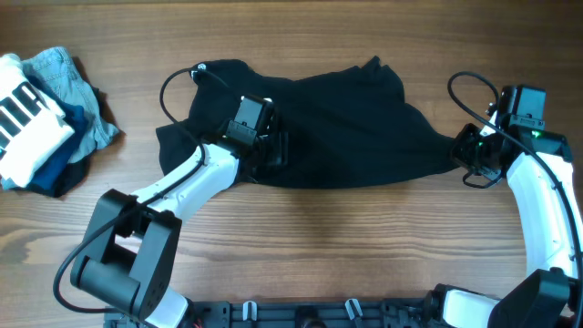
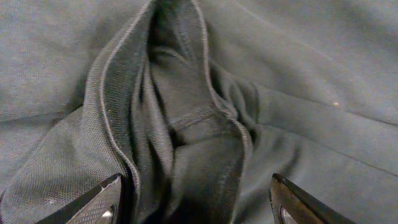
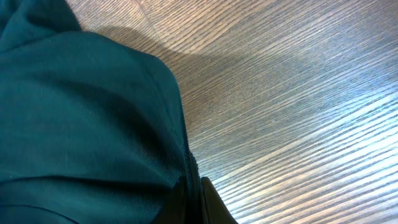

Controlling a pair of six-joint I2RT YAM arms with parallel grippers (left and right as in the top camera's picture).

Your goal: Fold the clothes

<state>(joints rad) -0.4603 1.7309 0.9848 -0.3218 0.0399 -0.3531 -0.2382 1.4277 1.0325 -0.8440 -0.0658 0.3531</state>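
Note:
A dark garment [image 1: 337,128] lies spread and rumpled across the middle of the table. My left gripper [image 1: 273,148] sits on its left part, open, with a raised fold of the cloth [image 2: 180,124] between the two fingers [image 2: 196,205]. My right gripper [image 1: 466,153] is at the garment's right corner, shut on its edge [image 3: 186,168]; the fingers [image 3: 193,199] pinch the hem well above the wood.
A pile of folded clothes [image 1: 41,118], white, striped and blue, lies at the far left of the table. Bare wood [image 1: 364,246] lies in front of the garment. Cables loop near both wrists.

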